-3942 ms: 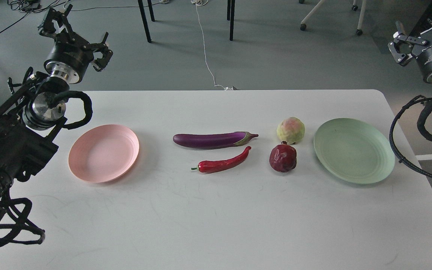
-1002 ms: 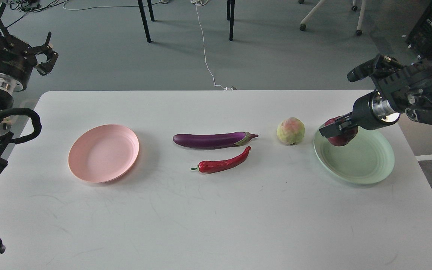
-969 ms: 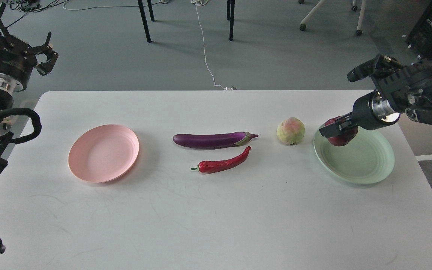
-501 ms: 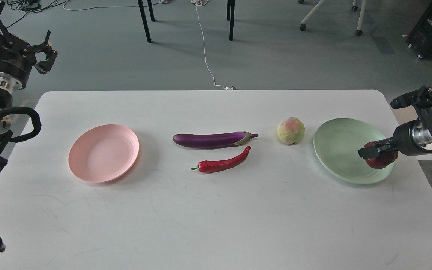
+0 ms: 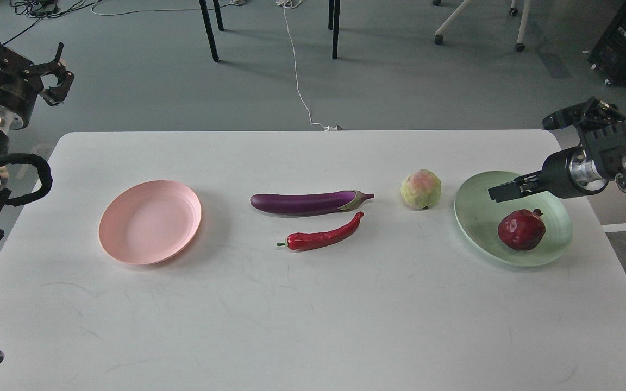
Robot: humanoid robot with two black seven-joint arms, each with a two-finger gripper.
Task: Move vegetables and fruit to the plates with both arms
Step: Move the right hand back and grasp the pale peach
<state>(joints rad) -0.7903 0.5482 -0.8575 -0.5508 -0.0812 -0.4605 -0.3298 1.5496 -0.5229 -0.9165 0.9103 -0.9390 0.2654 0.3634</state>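
— Now, inspector, what does your right gripper [image 5: 500, 191] hold?

— Nothing, you will note. It hangs above the mint green plate [image 5: 479, 228], clear of the pomegranate [image 5: 521, 229], which lies in that plate. How far its fingers stand apart, you cannot tell from this side-on view.

— And your left gripper [image 5: 17, 46]?

— Raised off the table's [image 5: 313, 304] far left corner, fingers spread, empty.

— The rest?

— Eggplant [image 5: 307, 202], chili [image 5: 324, 237] and yellow-green fruit [image 5: 421, 188] lie on the table between the plates; the pink plate [image 5: 150, 221] is bare.
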